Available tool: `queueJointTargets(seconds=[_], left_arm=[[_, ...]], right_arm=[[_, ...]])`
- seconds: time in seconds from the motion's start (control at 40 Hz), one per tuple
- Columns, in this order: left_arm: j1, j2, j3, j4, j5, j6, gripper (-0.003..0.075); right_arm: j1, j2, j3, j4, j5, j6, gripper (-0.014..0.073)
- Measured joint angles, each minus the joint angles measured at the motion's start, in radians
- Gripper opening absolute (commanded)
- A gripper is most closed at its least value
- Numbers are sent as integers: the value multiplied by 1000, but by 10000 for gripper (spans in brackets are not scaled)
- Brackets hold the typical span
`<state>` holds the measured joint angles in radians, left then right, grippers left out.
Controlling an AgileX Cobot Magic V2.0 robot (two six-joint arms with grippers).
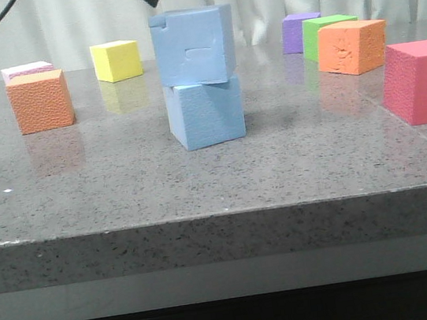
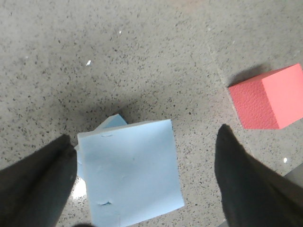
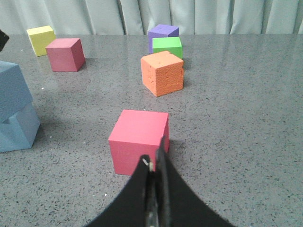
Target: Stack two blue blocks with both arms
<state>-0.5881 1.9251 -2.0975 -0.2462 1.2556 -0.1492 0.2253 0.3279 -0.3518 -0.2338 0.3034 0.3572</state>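
Two blue blocks (image 1: 200, 78) stacked; two orange cubes (image 1: 40, 101), two pink. Left fingers (image 2: 38, 184) spread; right fingers (image 3: 158, 161) pressed together, empty.

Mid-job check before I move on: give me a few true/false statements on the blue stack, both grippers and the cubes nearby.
1. The notched blue block sits on top of the plain blue block. True.
2. The upper block lines up squarely with the lower one. False: it is turned, and a corner of the lower block sticks out from under it in the left wrist view.
3. The left gripper is clamped on the top block. False: its fingers stand open on either side of the block.
4. The right gripper is shut and holds nothing. True.
5. The purple cube is part of the stack. False: it stands at the back right beside the green cube.
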Motion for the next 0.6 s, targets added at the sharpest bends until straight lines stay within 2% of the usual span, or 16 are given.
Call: queueJointTargets(seconds=[0.28,0.4,0.6], left_arm=[[0,0,-4,15,0,0,121],[0,0,-4,15,1,0,-19],[0,-9,-4,53,1,4,-18]], right_arm=[[0,0,0,0,0,0,-67],[0,0,0,0,0,0,-67],[0,0,0,0,0,0,-67]])
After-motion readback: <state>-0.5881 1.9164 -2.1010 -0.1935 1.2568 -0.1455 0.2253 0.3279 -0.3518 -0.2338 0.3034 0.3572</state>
